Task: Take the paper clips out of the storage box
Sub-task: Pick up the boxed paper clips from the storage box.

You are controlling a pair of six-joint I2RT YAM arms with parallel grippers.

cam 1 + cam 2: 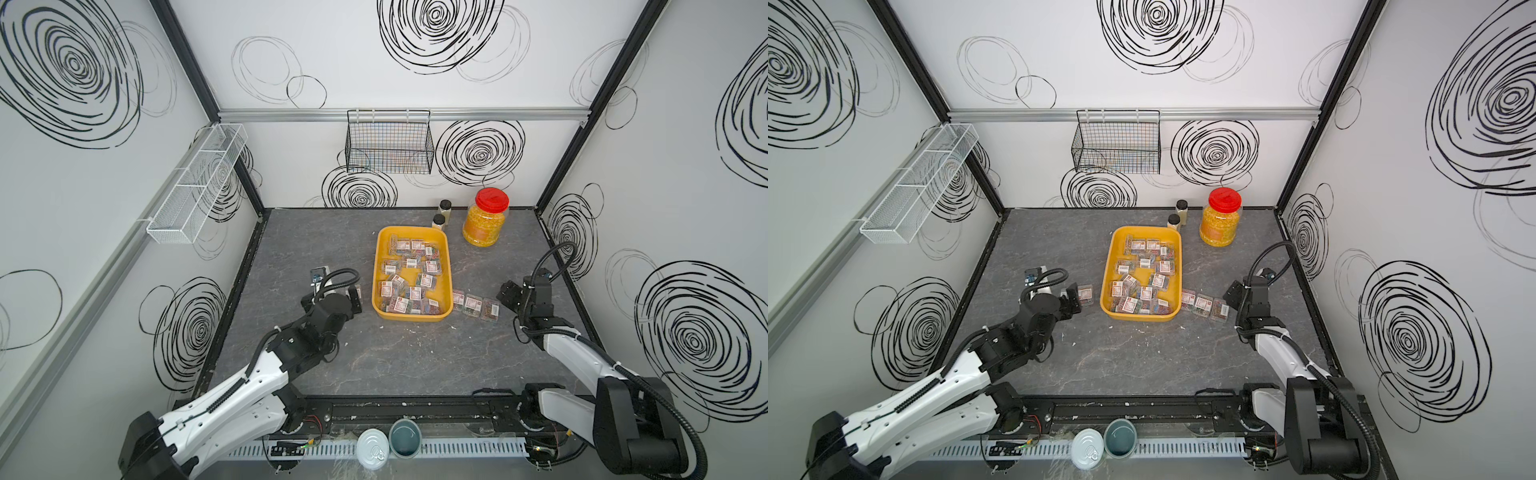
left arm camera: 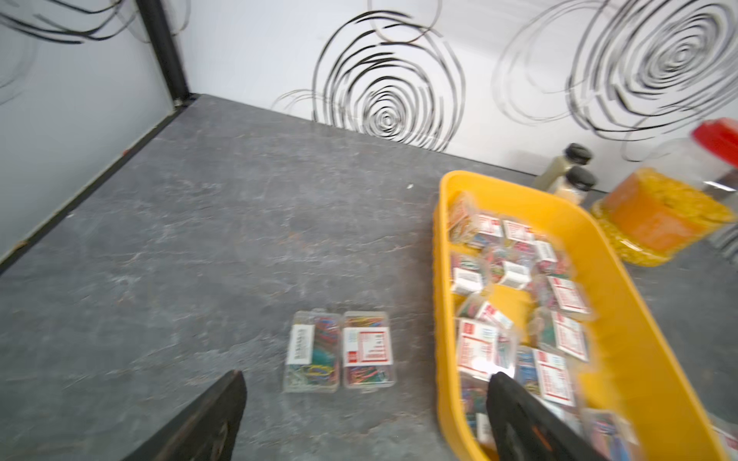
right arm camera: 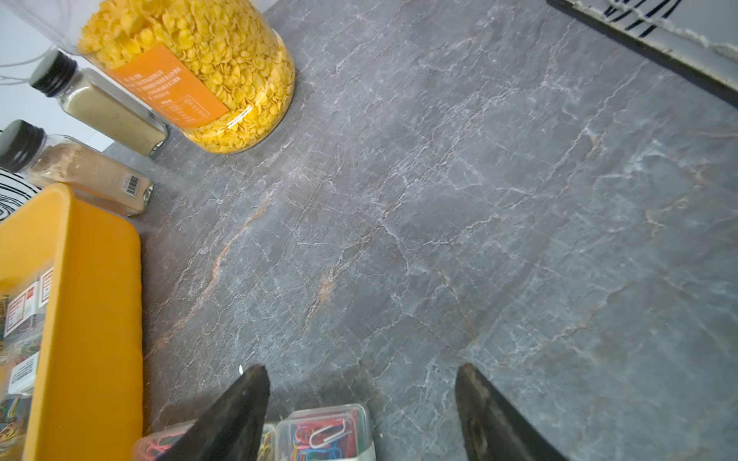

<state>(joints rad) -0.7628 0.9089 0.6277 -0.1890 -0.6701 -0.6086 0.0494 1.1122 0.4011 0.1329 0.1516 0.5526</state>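
1. The storage box (image 1: 376, 286) sits around the middle of the counter (image 1: 395, 357), long side running front to back. It's pretty loaded with paper clips (image 1: 411, 274), the little clear cases lying every which way, some overlapping.
2. Three cases (image 1: 472, 306) are out on the counter in a row, just off the box's right side near its front corner.
3. Two more cases (image 2: 369, 349) lie flat side by side on the counter on the box's left side, labels up. In a top view only one of them (image 1: 1086, 293) shows, right next to the left arm's finger.
4. The left end effector (image 2: 365, 377) is wide open with nothing in it. Those two cases sit just ahead of it on the counter. In the left wrist view one finger (image 2: 519, 419) overlaps the box's near corner, and I can't tell if it actually touches.
5. The right end effector (image 3: 363, 366) has its jaws apart too and isn't gripping anything. It's low over the counter at the outer end of the row of three. One case (image 3: 325, 435) shows between the fingers further back, contact unclear.
6. A red-lidded jar (image 1: 485, 220) and two black-capped bottles (image 1: 444, 205) stand behind the box's far right corner.
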